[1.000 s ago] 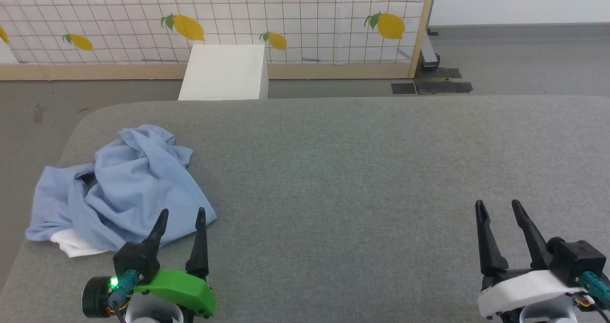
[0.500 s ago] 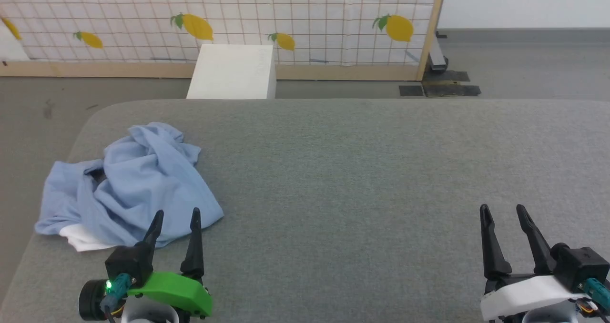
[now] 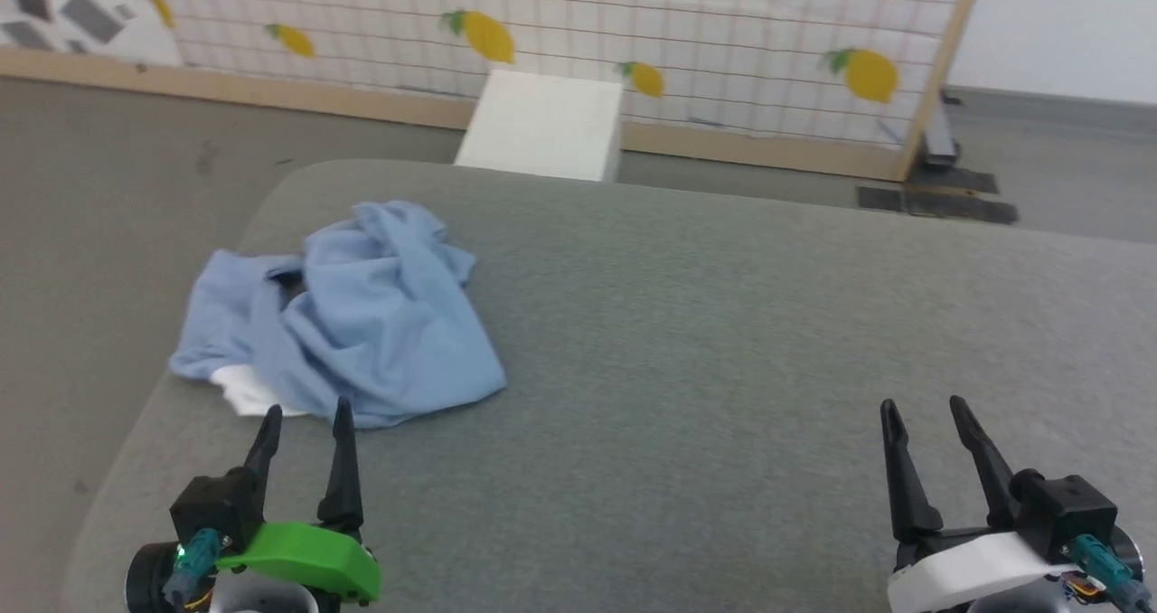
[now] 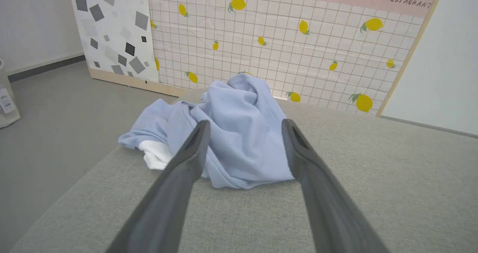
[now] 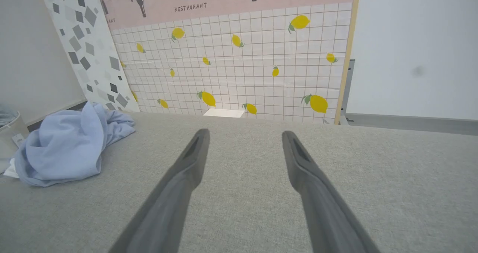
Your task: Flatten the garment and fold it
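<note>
The garment (image 3: pixel 362 315) is a light blue shirt lying crumpled in a heap near the left end of the grey cushioned surface (image 3: pixel 723 324), with a white bit at its near left edge. My left gripper (image 3: pixel 305 416) hovers open just short of the heap's near edge, nothing between its fingers. In the left wrist view the garment (image 4: pixel 239 133) sits straight ahead between the open fingers (image 4: pixel 186 156). My right gripper (image 3: pixel 920 409) stands open over bare surface far to the right; in its wrist view the garment (image 5: pixel 67 144) lies off at the left.
A white box (image 3: pixel 542 125) stands on the floor behind the surface. A lemon-patterned tiled panel (image 3: pixel 633 34) with a wooden frame closes off the back. The surface's left edge (image 3: pixel 136 414) drops to grey floor close to the garment.
The head camera has turned left and tilted, so the whole scene shifted right in view. The garment lies as before; both grippers stay open.
</note>
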Robot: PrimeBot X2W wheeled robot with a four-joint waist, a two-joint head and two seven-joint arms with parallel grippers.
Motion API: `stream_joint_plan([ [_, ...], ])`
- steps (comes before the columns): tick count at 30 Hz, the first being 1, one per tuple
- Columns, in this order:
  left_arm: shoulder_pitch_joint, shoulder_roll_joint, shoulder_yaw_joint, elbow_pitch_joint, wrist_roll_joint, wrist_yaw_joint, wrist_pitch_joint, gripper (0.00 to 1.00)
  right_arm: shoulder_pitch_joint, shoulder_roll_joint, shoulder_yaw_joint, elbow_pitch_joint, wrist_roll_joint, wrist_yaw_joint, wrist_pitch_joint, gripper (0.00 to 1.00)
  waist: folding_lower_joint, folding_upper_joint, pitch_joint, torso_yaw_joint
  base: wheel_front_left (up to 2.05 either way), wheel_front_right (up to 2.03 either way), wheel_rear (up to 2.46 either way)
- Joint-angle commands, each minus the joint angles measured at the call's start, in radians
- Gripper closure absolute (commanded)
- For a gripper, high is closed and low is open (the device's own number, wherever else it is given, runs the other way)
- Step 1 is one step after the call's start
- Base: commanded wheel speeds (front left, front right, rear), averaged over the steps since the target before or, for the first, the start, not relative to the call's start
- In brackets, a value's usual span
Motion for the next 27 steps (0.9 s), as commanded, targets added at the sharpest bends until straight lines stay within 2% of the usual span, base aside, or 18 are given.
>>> stream_joint_plan([
  [1,0.015,0.006,0.006,0.006,-0.009,-0.005,-0.01,0.0,-0.004,0.001,0.006,0.006,0.0,-0.001,-0.011,0.0,0.0,0.0036,-0.002,0.08,0.0,0.0,0.0],
  [8,0.02,0.01,0.013,0.011,-0.014,-0.006,-0.021,0.0,-0.011,0.001,0.03,0.017,0.01,-0.002,-0.023,0.0,0.0,0.0038,0.006,0.203,0.0,0.0,0.0],
  [14,0.019,0.014,0.016,0.016,-0.016,-0.007,-0.021,0.0,-0.022,0.001,0.046,0.029,0.019,-0.002,-0.023,0.0,0.0,0.0038,0.013,0.271,0.0,0.0,0.0],
  [20,0.022,0.016,0.015,0.02,-0.016,-0.008,-0.021,0.0,-0.025,0.001,0.056,0.04,0.028,-0.002,-0.023,0.0,0.0,0.0038,0.014,0.31,0.0,0.0,0.0],
  [27,0.025,0.015,0.018,0.022,-0.018,-0.008,-0.021,0.0,-0.026,0.001,0.062,0.044,0.029,-0.002,-0.023,0.0,0.0,0.0038,0.021,0.319,0.0,0.0,0.0],
])
